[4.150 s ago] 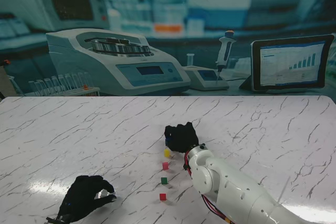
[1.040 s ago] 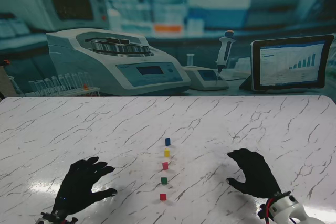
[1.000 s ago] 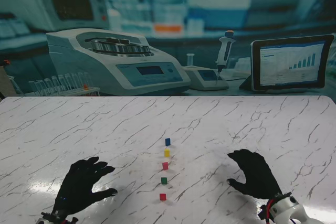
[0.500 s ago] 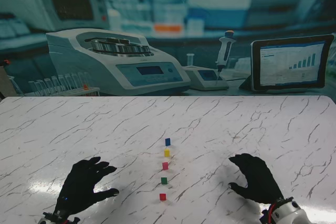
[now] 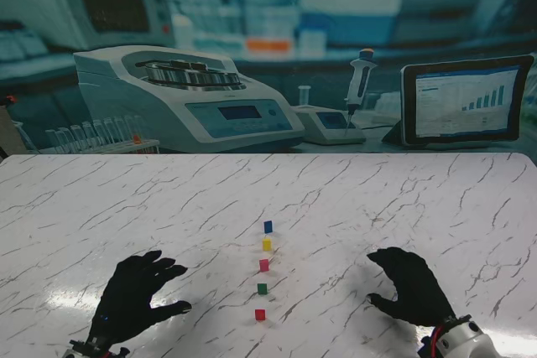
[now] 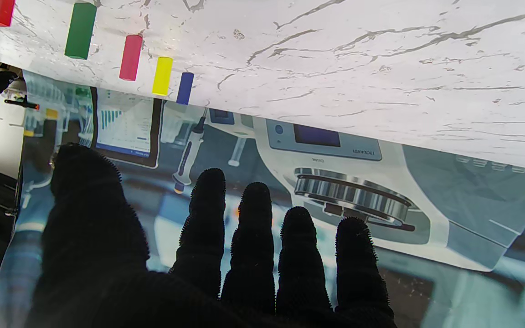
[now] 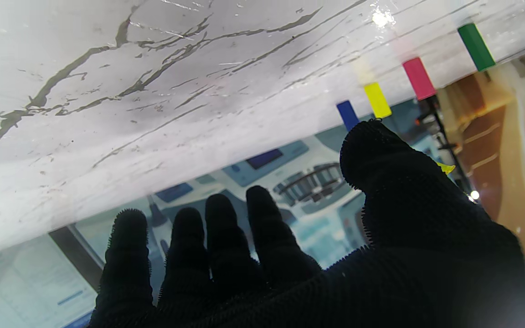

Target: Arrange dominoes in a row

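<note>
Five dominoes [image 5: 264, 269] stand in a row mid-bench, running from my near edge toward the far one, so I'd keep my left hand [image 5: 132, 298] and right hand [image 5: 410, 286], fingers spread and empty, well clear.

glossy marble-look table [image 5: 403, 199]; fuzzy cloth left hand [image 5: 134, 295].

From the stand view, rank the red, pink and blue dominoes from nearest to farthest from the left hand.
Measured from the left hand:
1. Red domino, the row's end nearest me.
2. Pink domino, the middle of the row.
3. Blue domino, the far end.
</note>
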Motion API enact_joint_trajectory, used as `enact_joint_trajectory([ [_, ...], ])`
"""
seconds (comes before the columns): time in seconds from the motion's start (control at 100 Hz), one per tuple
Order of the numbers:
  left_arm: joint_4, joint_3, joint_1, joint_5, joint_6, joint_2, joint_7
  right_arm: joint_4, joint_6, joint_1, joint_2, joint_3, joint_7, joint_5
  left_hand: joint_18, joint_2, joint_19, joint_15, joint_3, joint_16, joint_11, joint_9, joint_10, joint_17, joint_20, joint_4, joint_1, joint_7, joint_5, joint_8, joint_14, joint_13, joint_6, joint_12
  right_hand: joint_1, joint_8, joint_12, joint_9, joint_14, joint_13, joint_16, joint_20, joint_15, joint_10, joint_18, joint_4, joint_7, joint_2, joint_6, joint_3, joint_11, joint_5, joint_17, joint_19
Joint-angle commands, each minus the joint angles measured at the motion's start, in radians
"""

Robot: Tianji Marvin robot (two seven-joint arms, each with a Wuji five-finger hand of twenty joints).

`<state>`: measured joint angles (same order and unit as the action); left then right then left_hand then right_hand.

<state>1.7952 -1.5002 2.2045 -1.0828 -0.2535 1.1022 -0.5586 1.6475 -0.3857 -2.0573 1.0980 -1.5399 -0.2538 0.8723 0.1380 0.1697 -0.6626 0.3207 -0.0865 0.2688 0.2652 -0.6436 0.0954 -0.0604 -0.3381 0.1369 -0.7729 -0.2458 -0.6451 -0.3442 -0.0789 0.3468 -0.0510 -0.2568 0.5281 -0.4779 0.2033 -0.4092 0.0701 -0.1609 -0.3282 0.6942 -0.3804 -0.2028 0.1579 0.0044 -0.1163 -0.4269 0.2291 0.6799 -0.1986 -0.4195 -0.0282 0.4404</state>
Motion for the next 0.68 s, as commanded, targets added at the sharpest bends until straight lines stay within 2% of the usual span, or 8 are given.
enact_joint_trajectory([
  [0.0,-0.003,0.002,0.013,0.005,-0.017,0.007,0.004,0.009,0.002,-0.009,0.003,0.002,0.003,-0.001,-0.033,0.026,0.032,-0.012,0.006,-0.016,-0.003,0.027,-0.002,0.003,0.01,-0.011,0.015,0.008,0.014,-0.004,0.031,-0.025,-0.013,0.01,-0.008,0.017,0.001,0.029,0.005,0.045,0.001,0.018,0.006,-0.015,0.127,-0.001,0.012,0.019,0.025,-0.013,0.017,0.014,-0.003,-0.025],
  [0.51,0.012,0.0,0.048,0.002,0.007,0.01,-0.011,0.017,-0.015,0.004,-0.003,0.012,0.032,0.004,-0.032,0.026,0.029,-0.011,0.004,-0.015,-0.002,0.024,-0.002,0.002,0.009,-0.01,0.015,0.004,0.013,-0.004,0.031,-0.022,-0.012,0.009,-0.003,0.015,0.002,0.032,0.006,0.046,0.002,0.028,0.01,-0.015,0.124,0.003,0.01,0.029,0.024,-0.023,0.017,0.016,-0.005,-0.031],
  [0.67,0.016,0.001,0.054,-0.001,0.008,0.009,-0.009,0.012,-0.02,0.002,-0.002,0.013,0.021,0.007,-0.031,0.026,0.029,-0.012,0.004,-0.016,-0.003,0.026,-0.001,0.003,0.009,-0.01,0.016,0.004,0.014,-0.003,0.031,-0.023,-0.014,0.01,-0.001,0.014,0.001,0.033,0.006,0.046,0.003,0.031,0.012,-0.016,0.123,0.005,0.007,0.032,0.025,-0.027,0.017,0.013,-0.005,-0.032],
])
